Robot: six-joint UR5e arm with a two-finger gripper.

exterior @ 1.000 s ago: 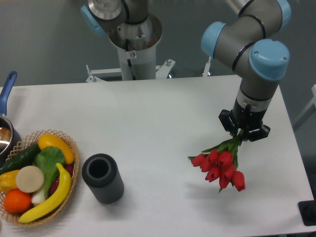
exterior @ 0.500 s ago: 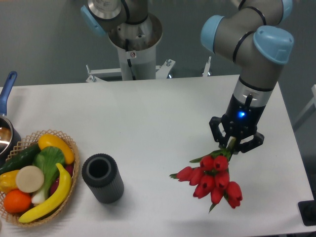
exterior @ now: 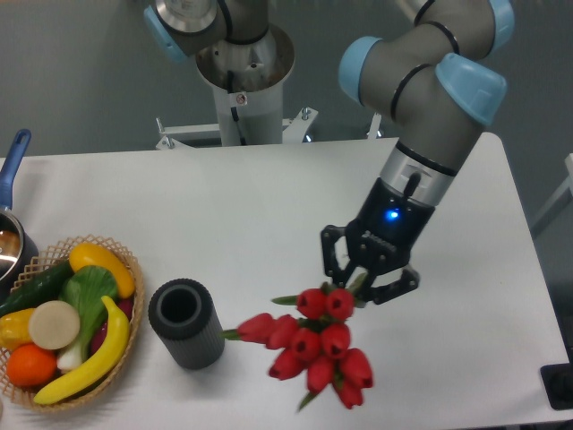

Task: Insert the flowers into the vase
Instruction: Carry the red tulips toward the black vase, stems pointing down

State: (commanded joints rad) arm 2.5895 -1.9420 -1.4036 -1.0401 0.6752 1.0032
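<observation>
My gripper (exterior: 365, 279) is shut on the green stems of the flowers (exterior: 313, 345), a bunch of red tulip buds hanging below it in the air over the table's front middle. The buds point down and toward the camera, with one bud and a leaf reaching left. The vase (exterior: 186, 323), a short dark grey ribbed cylinder with a round hole, stands upright on the table to the left of the bunch. The leftmost bud is close beside the vase's right side; whether they touch I cannot tell.
A wicker basket (exterior: 125, 260) of toy fruit and vegetables sits at the front left, just left of the vase. A pot with a blue handle (exterior: 12, 161) is at the left edge. The arm's base column (exterior: 243, 90) stands behind the table.
The arm has swung left and lower, carrying the flowers from the right side of the table toward the vase. The bunch has tilted more toward the camera.
</observation>
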